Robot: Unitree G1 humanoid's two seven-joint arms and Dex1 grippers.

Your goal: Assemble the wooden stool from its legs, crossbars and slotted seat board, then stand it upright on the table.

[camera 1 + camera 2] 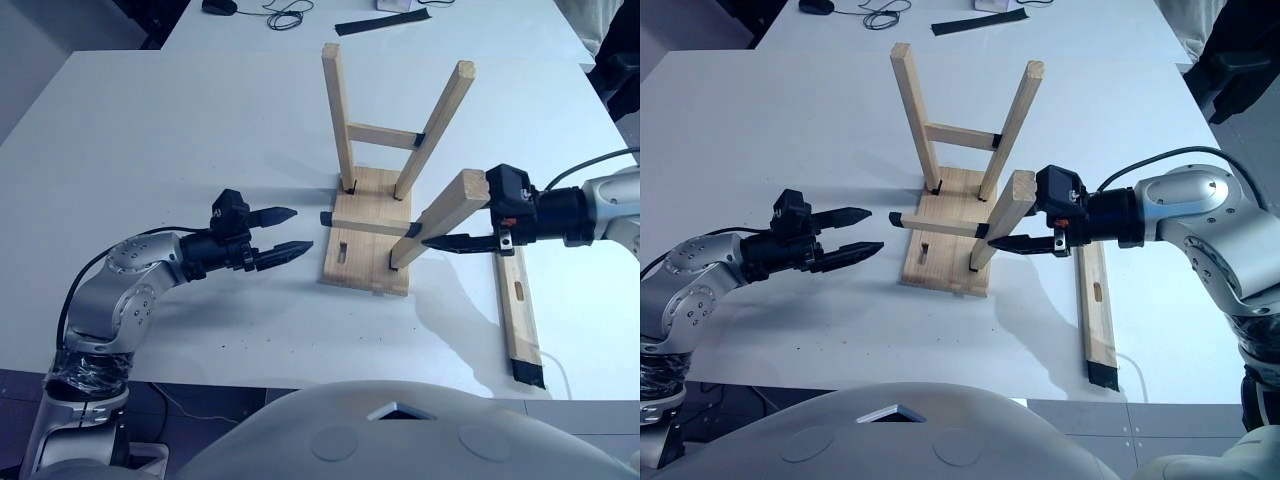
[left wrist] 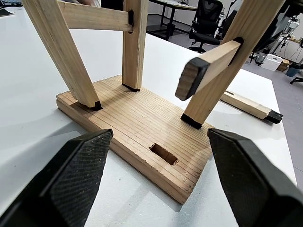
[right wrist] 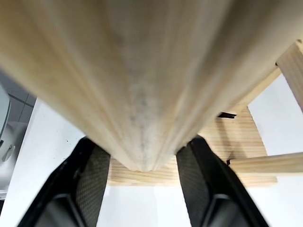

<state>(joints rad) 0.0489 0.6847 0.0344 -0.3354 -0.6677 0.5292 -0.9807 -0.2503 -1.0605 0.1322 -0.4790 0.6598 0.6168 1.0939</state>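
Nearby, loose leg [image 1: 520, 310] lies beside seat board [image 1: 350, 262]; left jaws gape, right jaws clamp tilted leg [image 1: 445, 215].

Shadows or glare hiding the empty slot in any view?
Left wrist view: empty slot in seat board evenly lit, no glare. Left eye view: soft shadows on table beside the board. Right wrist view: leg in right hand blocks the slot.
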